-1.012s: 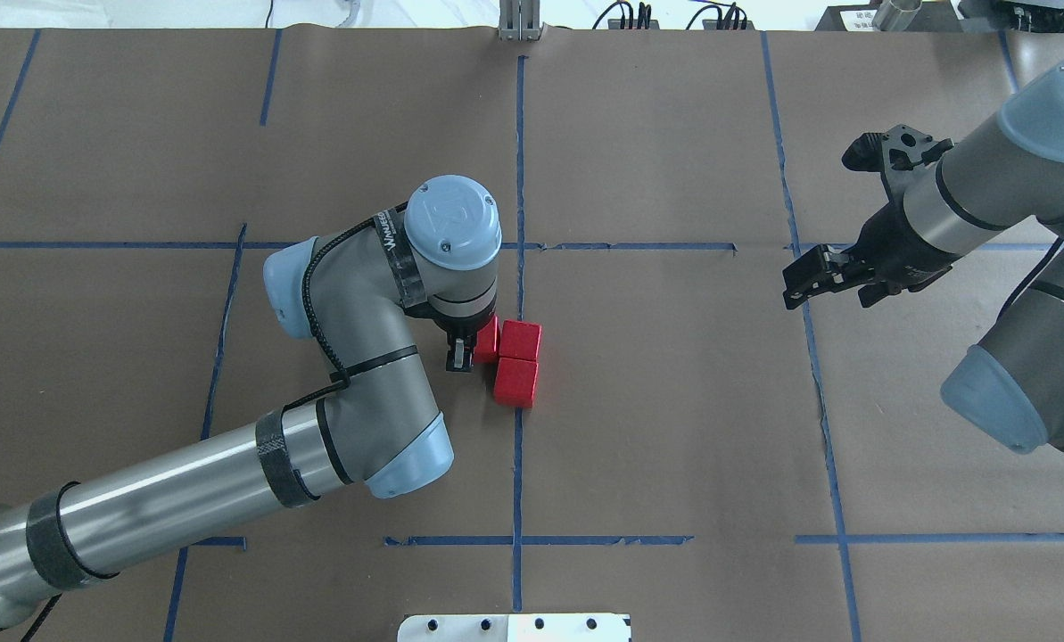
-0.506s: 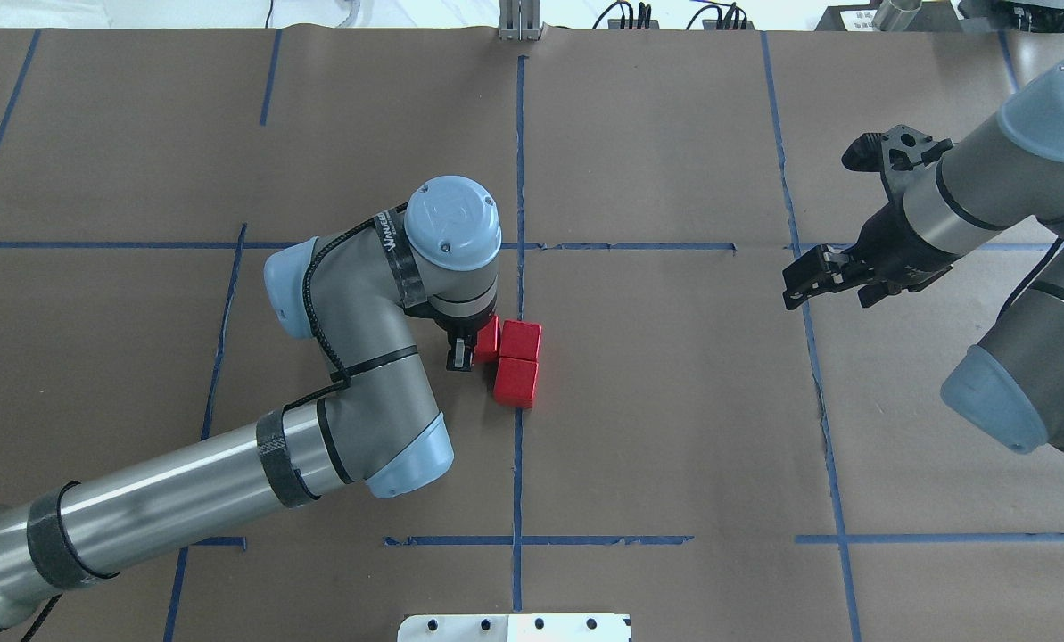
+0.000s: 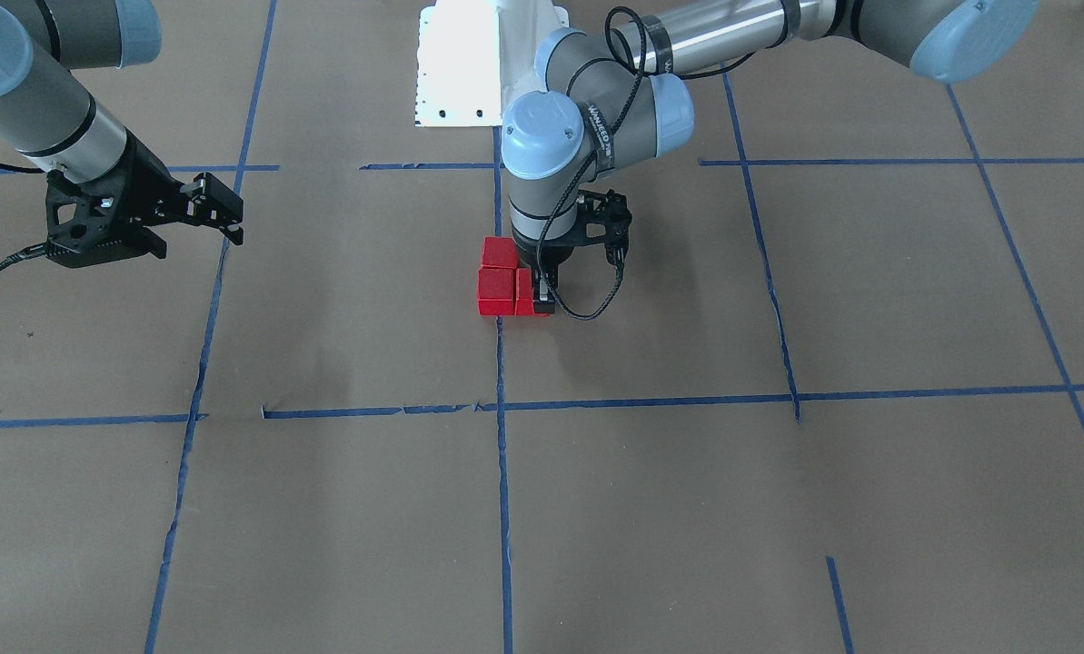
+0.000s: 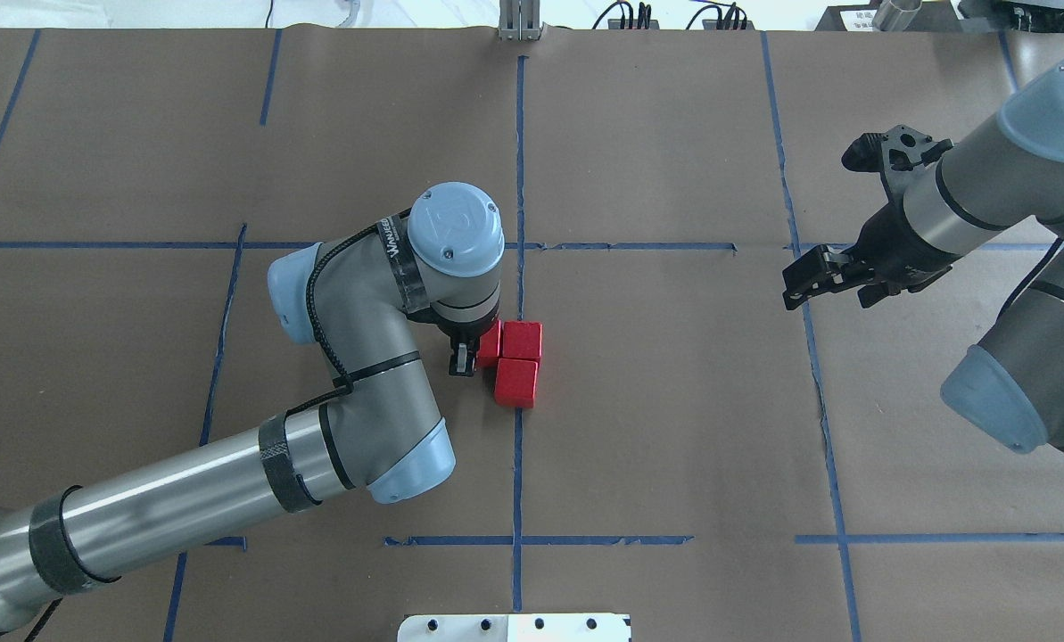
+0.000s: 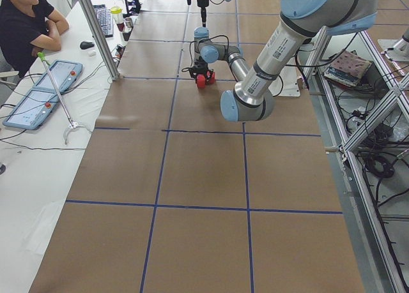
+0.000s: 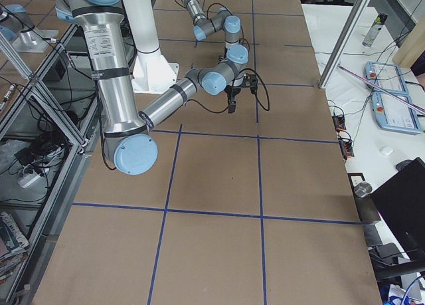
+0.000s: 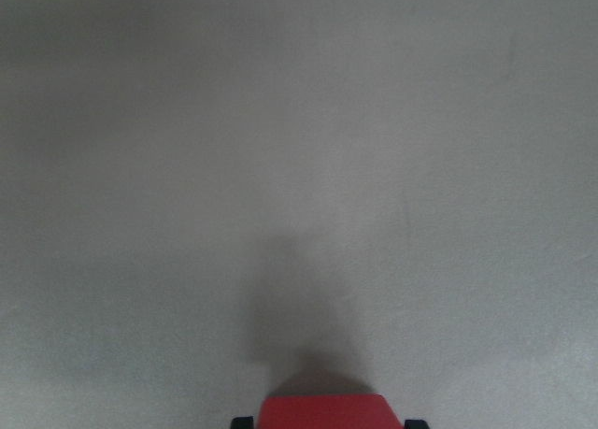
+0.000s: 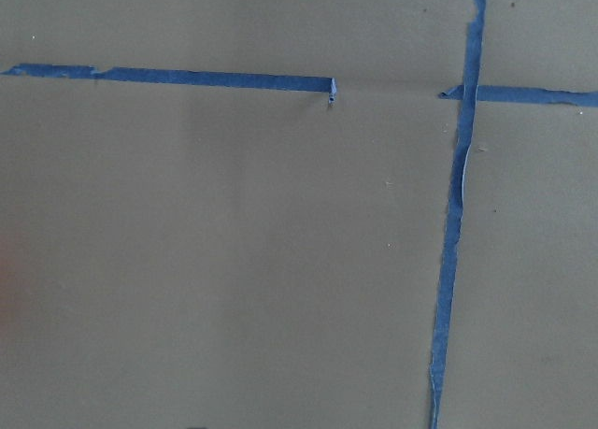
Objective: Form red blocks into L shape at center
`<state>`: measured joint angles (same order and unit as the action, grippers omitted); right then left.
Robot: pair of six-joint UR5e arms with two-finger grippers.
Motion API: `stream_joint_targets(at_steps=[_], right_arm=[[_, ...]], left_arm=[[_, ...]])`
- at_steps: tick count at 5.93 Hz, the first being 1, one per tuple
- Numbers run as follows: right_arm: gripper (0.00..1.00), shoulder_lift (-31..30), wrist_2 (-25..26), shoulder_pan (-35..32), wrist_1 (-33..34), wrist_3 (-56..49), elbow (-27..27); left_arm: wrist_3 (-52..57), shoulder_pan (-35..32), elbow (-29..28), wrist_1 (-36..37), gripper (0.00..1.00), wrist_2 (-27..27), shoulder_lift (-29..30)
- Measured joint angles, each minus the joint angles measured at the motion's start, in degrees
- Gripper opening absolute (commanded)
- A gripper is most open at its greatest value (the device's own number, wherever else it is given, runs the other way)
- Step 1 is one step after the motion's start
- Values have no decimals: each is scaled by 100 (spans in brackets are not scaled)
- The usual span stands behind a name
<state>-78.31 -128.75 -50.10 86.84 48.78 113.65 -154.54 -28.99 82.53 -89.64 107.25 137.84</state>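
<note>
Pinching one red block (the left wrist view shows that grip up close), the left gripper holds it against two other red blocks, an L at the center of the bench; the right gripper hangs spread, well apart.

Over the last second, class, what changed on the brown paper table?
The left gripper, clamped on one small red cube, edged slightly toward the other two red cubes, carrying it along. Those two cubes and the right gripper stayed put.
</note>
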Motion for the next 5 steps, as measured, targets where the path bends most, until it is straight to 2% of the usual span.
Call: stream_joint_targets(at_steps=[3, 5], right_arm=[[100, 0, -27, 0, 0, 0, 14], [100, -6, -38, -8, 0, 0, 73]], left_arm=[[11, 5, 10, 2, 100, 2, 3], [415, -82, 370, 58, 100, 8, -63]])
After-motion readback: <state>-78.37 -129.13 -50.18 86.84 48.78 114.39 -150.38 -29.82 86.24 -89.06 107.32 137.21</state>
